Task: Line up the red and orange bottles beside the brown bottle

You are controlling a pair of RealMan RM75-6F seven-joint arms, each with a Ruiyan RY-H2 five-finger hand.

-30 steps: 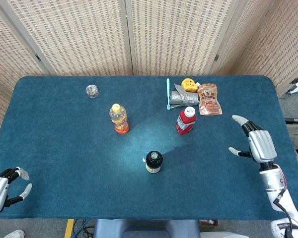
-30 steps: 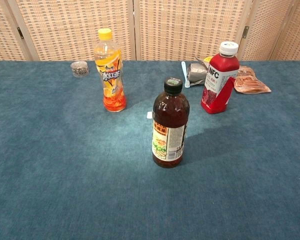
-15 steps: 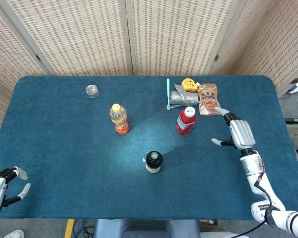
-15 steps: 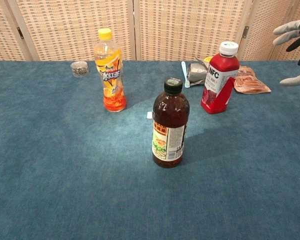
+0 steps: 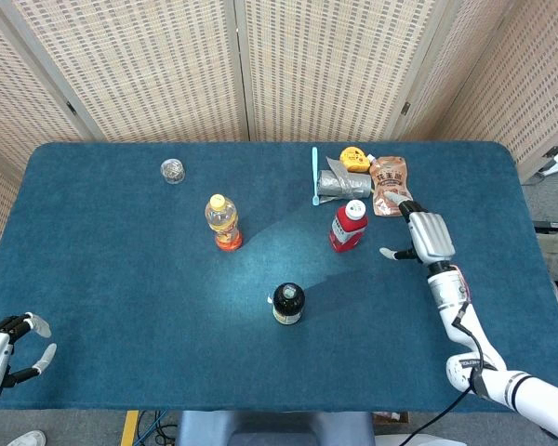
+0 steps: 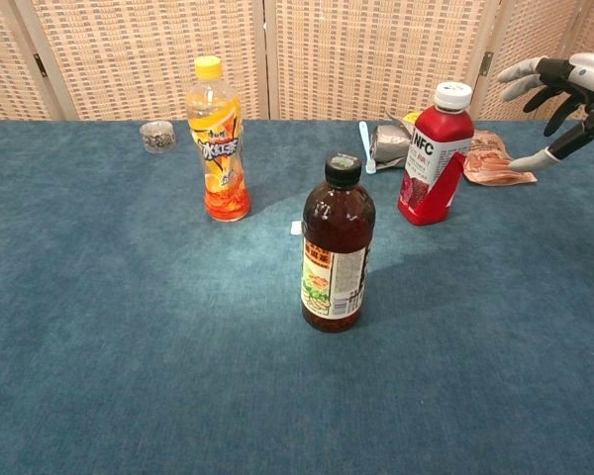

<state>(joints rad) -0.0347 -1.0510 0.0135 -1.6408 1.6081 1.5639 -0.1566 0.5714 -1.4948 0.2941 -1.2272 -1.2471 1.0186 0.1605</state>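
The brown bottle [image 5: 287, 304] [image 6: 338, 246] stands upright near the table's middle front. Behind it to the right stands the red bottle [image 5: 348, 226] [image 6: 433, 155] with a white cap. The orange bottle [image 5: 222, 224] [image 6: 216, 142] with a yellow cap stands upright to the back left. My right hand [image 5: 419, 237] [image 6: 562, 97] hovers open just right of the red bottle, fingers spread, not touching it. My left hand [image 5: 5, 347] stays at the table's front left corner, fingers loosely apart, holding nothing.
A small glass jar [image 5: 172, 171] [image 6: 157, 137] sits at the back left. Behind the red bottle lie a blue toothbrush [image 5: 315, 174], a grey pouch [image 5: 341, 184], a yellow tape measure [image 5: 355, 160] and a brown snack pouch [image 5: 390, 185] [image 6: 495, 162].
My right hand has moved left and toward the back, from the table's right edge to just beside the red bottle. The bottles and my left hand have not moved.
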